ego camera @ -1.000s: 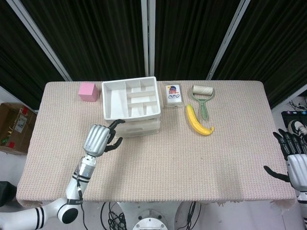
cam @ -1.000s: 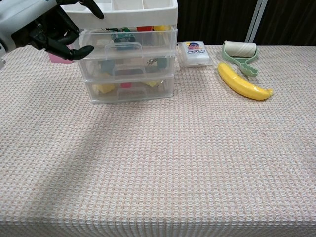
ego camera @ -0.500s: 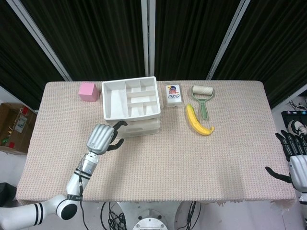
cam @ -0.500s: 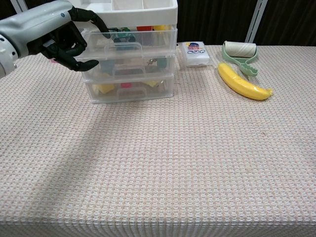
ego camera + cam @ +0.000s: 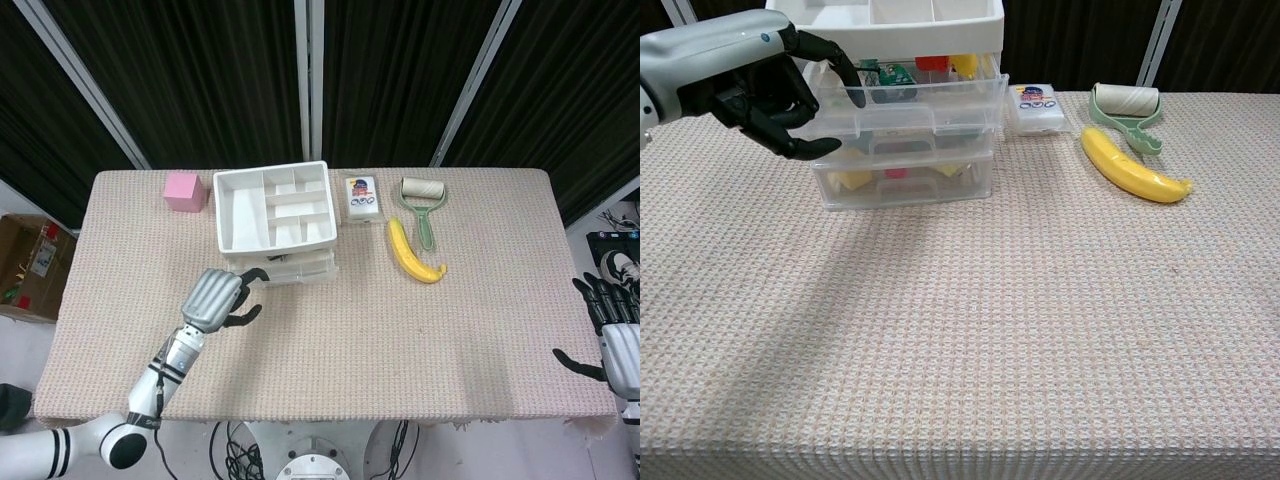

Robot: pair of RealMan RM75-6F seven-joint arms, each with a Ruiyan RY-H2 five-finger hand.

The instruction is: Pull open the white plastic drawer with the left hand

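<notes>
A white plastic drawer unit (image 5: 273,207) (image 5: 902,175) with three clear drawers and a divided tray on top stands at the back left of the table. Its top drawer (image 5: 925,100) (image 5: 292,266) sticks out a little past the two below and shows coloured items inside. My left hand (image 5: 215,298) (image 5: 758,85) is at that drawer's front left corner. Its fingers (image 5: 835,62) hook over the drawer's front rim and the thumb curls underneath. My right hand (image 5: 615,340) hangs past the table's right edge with fingers spread, holding nothing.
A banana (image 5: 412,252) (image 5: 1135,167), a green lint roller (image 5: 424,205) (image 5: 1125,105) and a small packet (image 5: 361,198) (image 5: 1037,108) lie right of the unit. A pink cube (image 5: 184,190) sits to its left. A cardboard box (image 5: 30,265) stands off the table's left side.
My left hand reached the top drawer's left corner, hooked it and drew back toward me. The top drawer has slid out a little. The right hand stayed still.
</notes>
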